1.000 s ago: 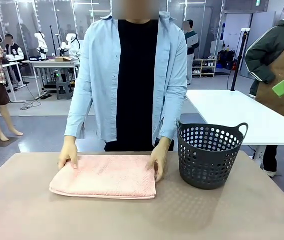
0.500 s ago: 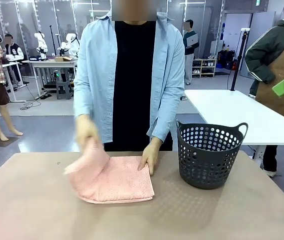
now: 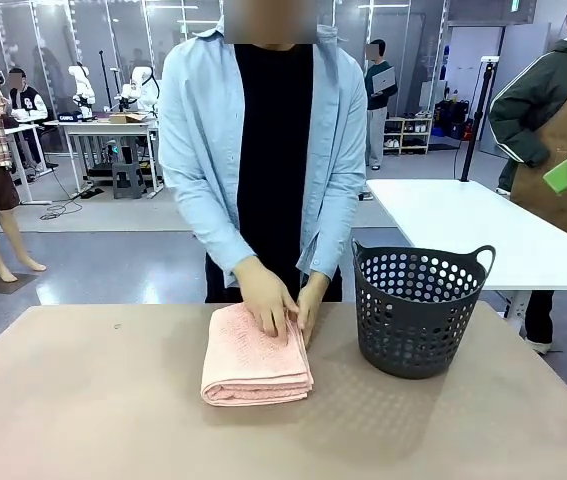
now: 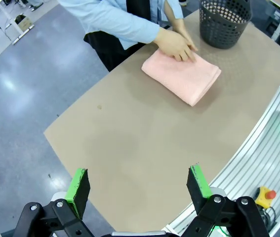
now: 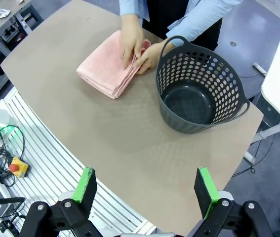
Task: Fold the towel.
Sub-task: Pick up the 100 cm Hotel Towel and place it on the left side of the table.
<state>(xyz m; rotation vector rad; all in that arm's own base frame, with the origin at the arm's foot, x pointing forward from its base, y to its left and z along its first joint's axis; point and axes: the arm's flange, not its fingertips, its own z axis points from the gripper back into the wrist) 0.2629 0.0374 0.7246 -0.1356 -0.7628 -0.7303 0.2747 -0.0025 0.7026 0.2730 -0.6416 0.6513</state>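
Observation:
The pale pink towel (image 3: 255,358) lies folded into a thick narrow stack on the brown table, just left of the dark basket (image 3: 418,310). A person at the far side presses both hands (image 3: 278,305) on its far end. The towel (image 4: 181,75) also appears in the left wrist view, far ahead of my open left gripper (image 4: 139,185), which hangs high above the table's near part. My right gripper (image 5: 145,190) is open too, high over the table's edge, with the towel (image 5: 107,66) and basket (image 5: 199,94) well beyond it. Nothing sits between either pair of fingers.
The basket is empty inside. Bare brown table (image 3: 83,420) stretches to the left of and in front of the towel. A white table (image 3: 483,225) stands behind on the right. A red stop button (image 5: 12,167) sits below the table's edge.
The person has folded the towel's left half over to the right, turning the wide rectangle into a narrow stack, and now presses both hands on its far end. Neither gripper shows any change.

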